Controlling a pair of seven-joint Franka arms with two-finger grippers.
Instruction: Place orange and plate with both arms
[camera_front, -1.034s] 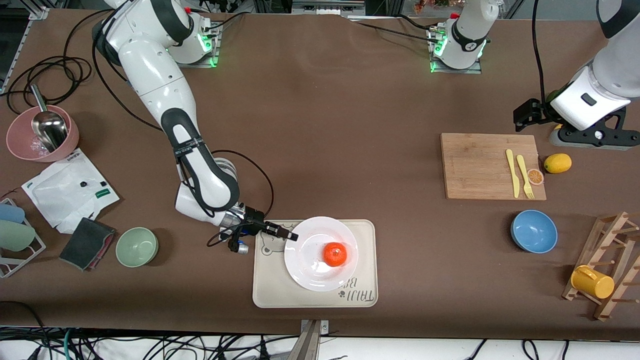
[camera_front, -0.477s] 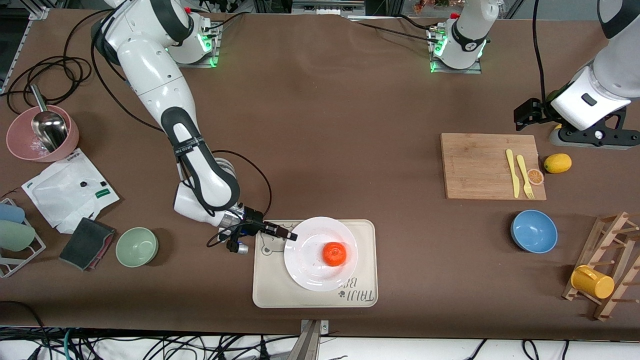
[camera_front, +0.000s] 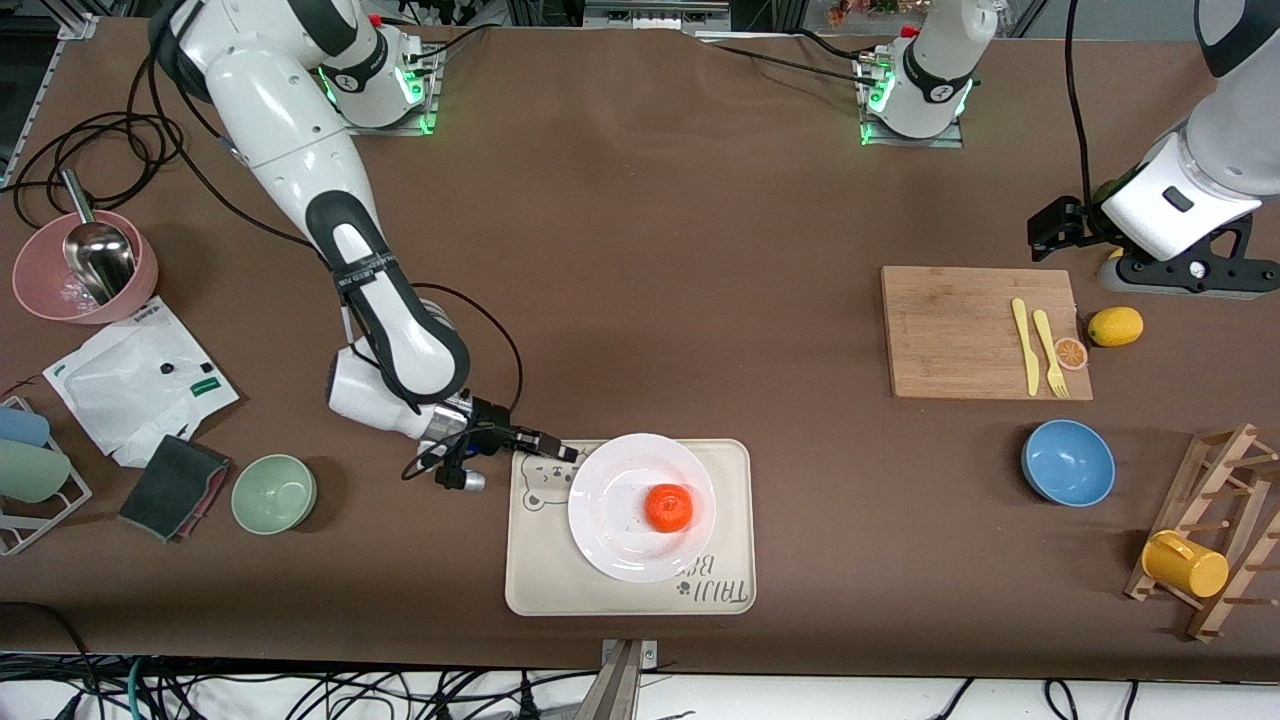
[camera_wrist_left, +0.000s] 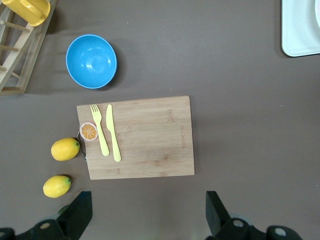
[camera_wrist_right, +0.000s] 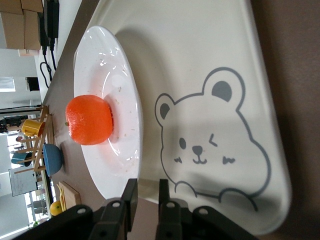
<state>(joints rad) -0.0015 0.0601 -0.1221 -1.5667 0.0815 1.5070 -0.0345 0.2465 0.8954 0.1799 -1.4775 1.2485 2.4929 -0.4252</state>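
The plate (camera_front: 641, 507) sits on the cream bear-print tray (camera_front: 545, 580), and the orange (camera_front: 668, 507) rests in the plate's shallow well, a little off centre toward the left arm's end of the table.

The right gripper (camera_front: 560, 453) is low over the tray's corner toward the right arm's end, just off the plate's rim. In the right wrist view its two fingers (camera_wrist_right: 131, 197) stand close together with only a slim gap, and nothing is between them; the plate's rim (camera_wrist_right: 116, 186) lies just ahead of the fingertips, apart from them, with the orange (camera_wrist_right: 89, 119) further along in the plate and the printed bear face (camera_wrist_right: 210, 137) on the tray beside the jaws.

The left gripper (camera_front: 1055, 226) waits in the air at the left arm's end of the table, above the bare cloth next to the wooden cutting board (camera_front: 980, 332). In the left wrist view its jaws are spread wide and empty. Ahead of them lies the cutting board (camera_wrist_left: 137, 137), carrying a yellow knife (camera_wrist_left: 113, 133), a yellow fork (camera_wrist_left: 99, 130) and, at its edge, a small orange slice disc (camera_wrist_left: 88, 131). Two lemons (camera_wrist_left: 64, 149) lie off the board beside one fingertip, and a blue bowl (camera_wrist_left: 91, 61) sits past the board from the jaws.
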